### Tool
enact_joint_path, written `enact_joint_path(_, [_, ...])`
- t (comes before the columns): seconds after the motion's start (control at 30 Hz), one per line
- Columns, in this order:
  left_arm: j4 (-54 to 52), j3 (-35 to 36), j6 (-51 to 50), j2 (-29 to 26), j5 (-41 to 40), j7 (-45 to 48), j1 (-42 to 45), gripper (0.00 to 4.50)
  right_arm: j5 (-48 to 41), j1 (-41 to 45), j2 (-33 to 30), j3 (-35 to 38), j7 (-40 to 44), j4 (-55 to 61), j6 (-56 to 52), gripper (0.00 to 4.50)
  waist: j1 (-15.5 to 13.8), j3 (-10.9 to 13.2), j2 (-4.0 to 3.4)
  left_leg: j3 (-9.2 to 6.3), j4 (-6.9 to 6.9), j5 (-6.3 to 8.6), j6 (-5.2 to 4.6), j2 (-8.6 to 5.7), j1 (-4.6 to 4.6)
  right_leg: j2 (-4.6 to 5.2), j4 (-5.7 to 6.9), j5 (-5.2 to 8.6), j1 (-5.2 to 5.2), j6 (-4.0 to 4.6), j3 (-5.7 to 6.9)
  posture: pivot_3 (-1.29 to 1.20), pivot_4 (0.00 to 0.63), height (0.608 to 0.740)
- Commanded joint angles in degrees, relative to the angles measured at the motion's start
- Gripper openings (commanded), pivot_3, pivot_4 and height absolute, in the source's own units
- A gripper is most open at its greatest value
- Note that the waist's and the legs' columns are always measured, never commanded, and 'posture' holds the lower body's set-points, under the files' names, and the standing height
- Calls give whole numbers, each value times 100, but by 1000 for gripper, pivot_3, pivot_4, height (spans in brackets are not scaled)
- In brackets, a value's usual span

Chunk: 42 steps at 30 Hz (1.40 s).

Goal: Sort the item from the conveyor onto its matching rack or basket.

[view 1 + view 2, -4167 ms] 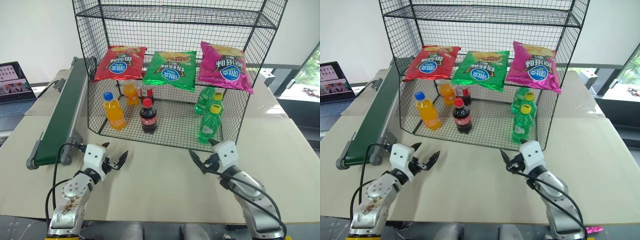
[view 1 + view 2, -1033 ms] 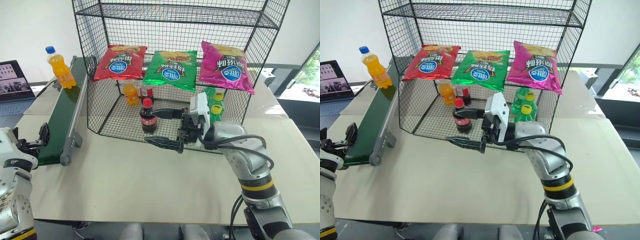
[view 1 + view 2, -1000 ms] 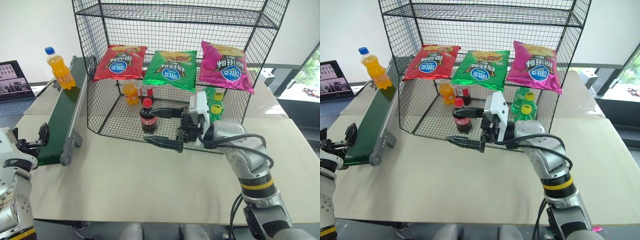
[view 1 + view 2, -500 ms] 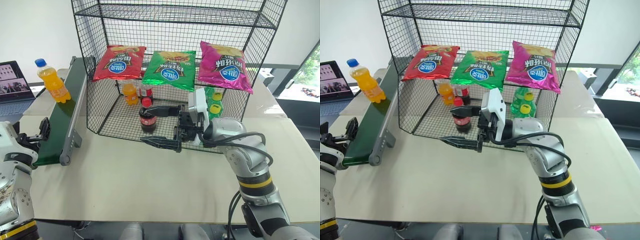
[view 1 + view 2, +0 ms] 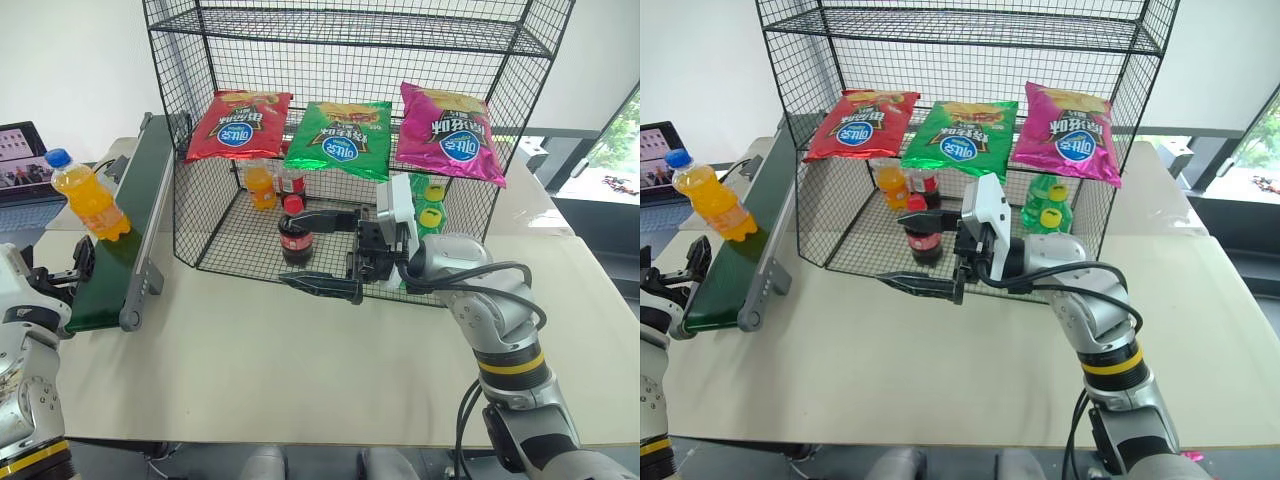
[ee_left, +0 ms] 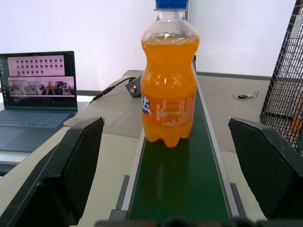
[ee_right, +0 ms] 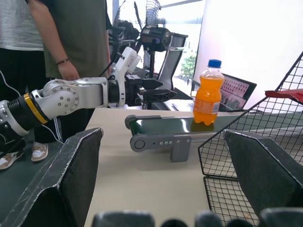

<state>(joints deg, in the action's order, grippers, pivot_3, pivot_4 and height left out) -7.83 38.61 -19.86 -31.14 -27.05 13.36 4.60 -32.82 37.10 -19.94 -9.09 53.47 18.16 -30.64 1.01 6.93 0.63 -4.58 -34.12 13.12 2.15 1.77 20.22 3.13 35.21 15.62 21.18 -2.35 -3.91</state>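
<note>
The item, an orange drink bottle [image 5: 88, 197] with a blue cap, stands upright on the dark green conveyor [image 5: 115, 262], a little short of its near end. My left gripper [image 5: 55, 262] waits open just off that near end, facing up the belt, and the bottle [image 6: 169, 80] stands between and beyond its fingers [image 6: 61, 175], untouched. My right gripper [image 5: 293, 250] is open and empty, held level in front of the black wire rack [image 5: 215, 215] and pointing toward the conveyor. The bottle [image 7: 206, 94] is far beyond the right gripper.
On the rack's bottom level stand two cola bottles [image 5: 293, 232], a small orange bottle [image 5: 260, 185] and green bottles [image 5: 430, 195]; three crisp bags [image 5: 340, 135] hang across the front. A laptop [image 5: 20, 160] sits left of the belt. People [image 7: 71, 42] stand beyond the table.
The orange bottle has ridden down the belt toward its near end and my left gripper. Both arms have held still over the last second; four seconds ago they hung low by the table's front.
</note>
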Motion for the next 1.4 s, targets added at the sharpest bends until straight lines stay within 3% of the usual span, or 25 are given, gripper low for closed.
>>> enact_joint_path(0.03, [9,152,146,-168,29,-31,127,4484,-140,105,13,46,-19,212,-18,4500,2,0,0,0,0,0,0,0,0,0,0,0,0,0,0,0,150,738])
enact_joint_path(0.43, [272,168,187,-320,-52,86,299,4484,-184,147,38,53,-61,265,-66,4500,2,0,0,0,2,0,0,0,0,0,0,0,1,0,0,0,150,738])
enact_joint_path(0.63, [363,270,-42,-320,-360,187,303,2398,-208,131,38,59,-92,298,-89,4500,2,1,-1,0,4,0,0,1,0,0,0,0,2,0,0,0,150,738])
enact_joint_path(0.8, [-9,249,-161,-260,-483,187,157,2382,-223,83,-13,82,-135,355,-118,4500,-12,1,-2,0,4,0,0,0,0,0,1,0,3,0,0,0,150,738])
enact_joint_path(1.1, [-1986,-158,-1109,-167,-1041,-109,-137,2382,-19,-321,-315,75,-517,635,-179,4500,-17,10,29,-1,4,0,2,-2,7,7,-8,0,2,0,2,0,150,738])
enact_joint_path(1.23, [-2245,-857,-1193,52,-937,-331,233,2382,351,-656,-332,-48,-985,674,-196,4500,-23,11,25,0,14,0,1,1,2,2,-7,0,3,0,1,0,150,738])
enact_joint_path(1.4, [-1525,-1926,-777,512,-262,-333,1006,2382,895,-849,-179,-182,-1658,673,-171,4500,-24,13,24,-1,8,-3,4,-5,4,2,-9,-1,1,0,1,0,150,738])
